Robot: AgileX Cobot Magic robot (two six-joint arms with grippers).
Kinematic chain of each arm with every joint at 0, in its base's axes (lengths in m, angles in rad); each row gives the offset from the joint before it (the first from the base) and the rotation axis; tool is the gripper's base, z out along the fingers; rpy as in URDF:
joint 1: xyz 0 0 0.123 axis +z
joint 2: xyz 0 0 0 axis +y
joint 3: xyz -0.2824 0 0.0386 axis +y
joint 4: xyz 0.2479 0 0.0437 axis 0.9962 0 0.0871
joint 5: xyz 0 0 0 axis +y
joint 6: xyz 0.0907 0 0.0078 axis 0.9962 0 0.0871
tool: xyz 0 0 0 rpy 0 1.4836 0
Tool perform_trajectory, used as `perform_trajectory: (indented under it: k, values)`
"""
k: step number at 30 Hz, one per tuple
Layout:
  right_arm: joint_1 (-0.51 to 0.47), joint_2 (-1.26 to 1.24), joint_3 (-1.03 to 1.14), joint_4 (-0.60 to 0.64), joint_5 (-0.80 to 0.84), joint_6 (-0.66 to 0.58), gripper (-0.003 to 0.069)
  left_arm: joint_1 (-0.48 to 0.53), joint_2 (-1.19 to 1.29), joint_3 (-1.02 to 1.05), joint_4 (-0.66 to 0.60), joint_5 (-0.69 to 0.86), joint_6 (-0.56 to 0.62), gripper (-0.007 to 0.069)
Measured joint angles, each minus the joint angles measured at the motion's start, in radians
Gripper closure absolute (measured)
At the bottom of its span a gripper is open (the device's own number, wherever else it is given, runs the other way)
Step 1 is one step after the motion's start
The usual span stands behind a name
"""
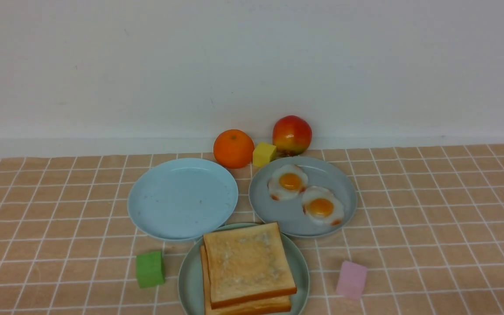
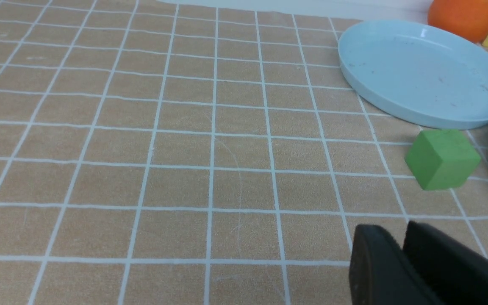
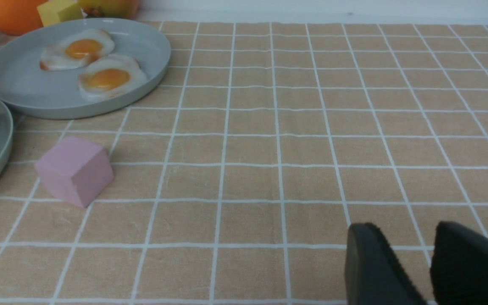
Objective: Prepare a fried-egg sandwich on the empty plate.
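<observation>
Two golden toast slices [image 1: 247, 260] lie stacked on the pale mint-green plate [image 1: 186, 280] at the front centre; I cannot tell if anything lies between them. Behind it to the right, the grey-blue plate [image 1: 344, 192] holds two fried eggs [image 1: 288, 181] [image 1: 322, 206]. Neither arm shows in the front view. My left gripper [image 2: 396, 231] hangs over bare cloth near the green cube [image 2: 441, 159], its jaws a narrow gap apart and holding nothing. Over the cloth beside the pink cube [image 3: 74, 169], my right gripper [image 3: 409, 231] stands open and empty.
An empty light sky-blue plate [image 1: 182, 199] sits at the left. An orange [image 1: 233, 148], a yellow cube [image 1: 264, 153] and an apple [image 1: 292, 134] stand along the wall. The green cube [image 1: 150, 268] and pink cube [image 1: 351, 279] flank the mint plate.
</observation>
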State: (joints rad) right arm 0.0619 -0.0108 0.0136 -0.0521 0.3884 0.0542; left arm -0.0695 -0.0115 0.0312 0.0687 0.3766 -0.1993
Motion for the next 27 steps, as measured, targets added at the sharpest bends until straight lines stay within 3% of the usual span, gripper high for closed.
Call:
perform_trajectory:
  k: [27]
  values:
    - [0.000, 0.000, 0.000, 0.000, 0.000, -0.002, 0.0419, 0.000, 0.000, 0.000, 0.000, 0.000, 0.000, 0.0497]
